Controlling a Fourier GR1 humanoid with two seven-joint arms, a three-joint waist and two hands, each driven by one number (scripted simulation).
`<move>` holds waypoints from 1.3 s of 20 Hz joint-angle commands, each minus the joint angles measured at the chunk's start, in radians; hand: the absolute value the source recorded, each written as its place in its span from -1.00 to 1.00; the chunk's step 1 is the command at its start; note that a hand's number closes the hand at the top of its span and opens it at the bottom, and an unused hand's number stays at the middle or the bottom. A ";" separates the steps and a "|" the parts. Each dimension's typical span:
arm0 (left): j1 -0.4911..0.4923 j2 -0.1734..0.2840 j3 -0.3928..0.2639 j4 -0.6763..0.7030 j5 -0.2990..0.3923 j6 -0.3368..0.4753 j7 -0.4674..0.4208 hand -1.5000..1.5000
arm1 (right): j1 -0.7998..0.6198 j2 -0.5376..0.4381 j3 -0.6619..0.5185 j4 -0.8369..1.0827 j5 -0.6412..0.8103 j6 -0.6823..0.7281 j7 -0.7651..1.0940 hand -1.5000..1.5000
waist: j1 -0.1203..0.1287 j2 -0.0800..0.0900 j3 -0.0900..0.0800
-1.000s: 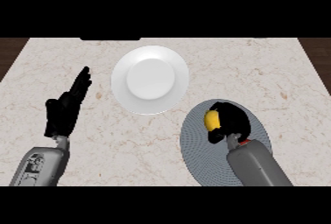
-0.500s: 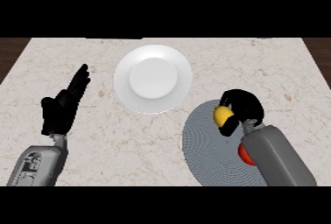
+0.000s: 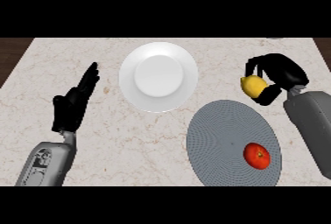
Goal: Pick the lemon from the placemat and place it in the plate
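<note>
The small yellow lemon (image 3: pixel 253 85) sits up in the air inside the robot's black right hand (image 3: pixel 279 77), whose fingers and thumb curl around it from above and from the side, with only its right edge covered. It hangs over the pale marbled stone surface (image 3: pixel 110 144), just past the upper right edge of the round grey ribbed placemat (image 3: pixel 223 131) and clear of it. The round white plate (image 3: pixel 158 75) lies to the left of the lemon, near but apart from it, with a strip of bare surface between them. The plate's lower edge comes close to the placemat's upper left rim.

On the placemat, toward its lower right part, lies a small round red tomato-like fruit (image 3: pixel 256 155), on its own and well apart from the held lemon. The grey right forearm runs down the right side of the view, passing beside the placemat's edge.

Over at the left, the black left hand (image 3: pixel 72 105) rests open with fingers straight and pointing up, holding nothing.
</note>
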State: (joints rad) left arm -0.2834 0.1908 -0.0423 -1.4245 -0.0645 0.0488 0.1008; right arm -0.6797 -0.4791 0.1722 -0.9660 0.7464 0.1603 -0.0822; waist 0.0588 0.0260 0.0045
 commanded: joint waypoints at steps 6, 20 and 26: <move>-0.015 0.016 0.025 0.027 0.016 -0.023 -0.001 0.00 | -0.188 0.007 -0.158 0.177 -0.134 -0.152 -0.445 1.00 | -0.007 -0.008 -0.002; 0.008 -0.021 0.002 -0.025 -0.029 0.017 0.045 0.00 | -0.498 0.321 -0.140 0.492 -0.128 -0.103 -0.406 1.00 | -0.021 -0.017 -0.004; 0.017 -0.008 0.023 0.008 -0.022 -0.006 -0.017 0.00 | -0.575 0.446 -0.133 0.626 -0.093 -0.165 -0.383 1.00 | -0.007 -0.010 -0.005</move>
State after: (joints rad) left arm -0.2883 0.1918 -0.0157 -1.4241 -0.0786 0.0405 0.1188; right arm -1.1863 -0.1075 0.0422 -0.4241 0.6386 0.0210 -0.5073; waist 0.0408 0.0123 0.0000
